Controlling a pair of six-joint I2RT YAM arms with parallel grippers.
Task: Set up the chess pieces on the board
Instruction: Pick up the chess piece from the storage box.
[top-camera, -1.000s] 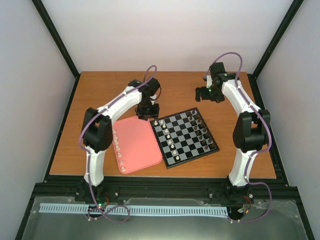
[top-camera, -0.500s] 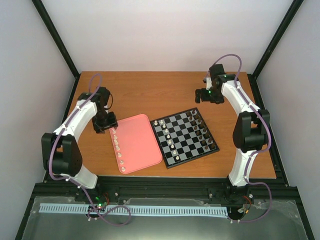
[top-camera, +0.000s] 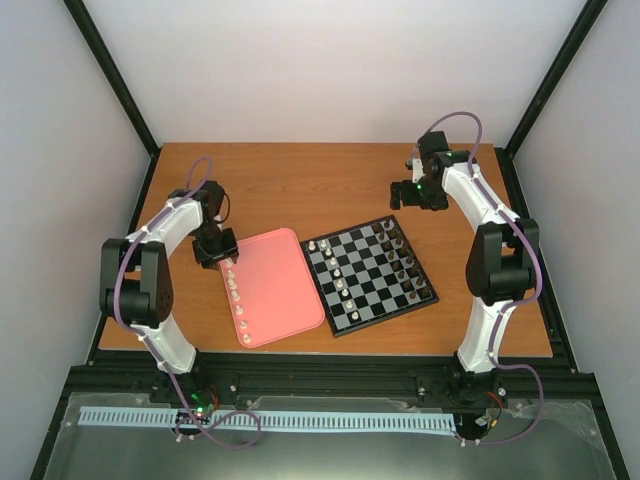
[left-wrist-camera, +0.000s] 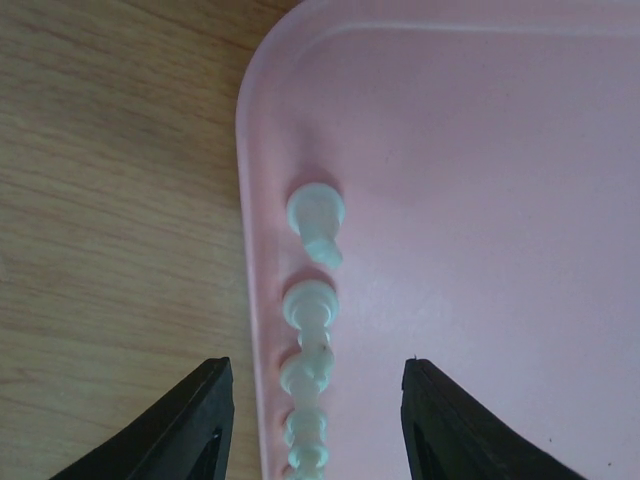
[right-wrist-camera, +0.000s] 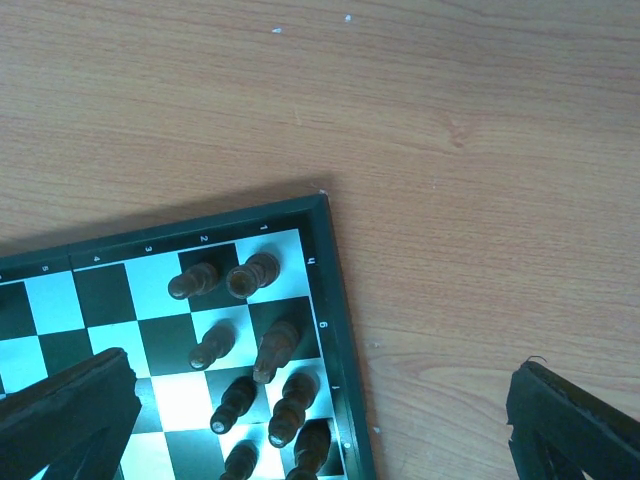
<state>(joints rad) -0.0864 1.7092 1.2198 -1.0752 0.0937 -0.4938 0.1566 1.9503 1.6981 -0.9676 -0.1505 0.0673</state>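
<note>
The pink tray (top-camera: 280, 290) lies on the bench (top-camera: 300, 180) just left of the board (top-camera: 375, 272). It holds one row of cream chess pieces (top-camera: 236, 298) along its left rim. Five show in the left wrist view, the nearest ones crowded together, and the overhead view is too small for a sure count. The board carries more cream pieces down its left side and dark pieces (right-wrist-camera: 275, 345) down its right. Eight of the dark ones can be counted in two files in the right wrist view. The left jaws hang half open over the far end of the tray's row, which runs between their fingers (left-wrist-camera: 190, 425); they touch none and hold nothing. The right jaws are spread wide and empty, above the board's far right corner.
</note>
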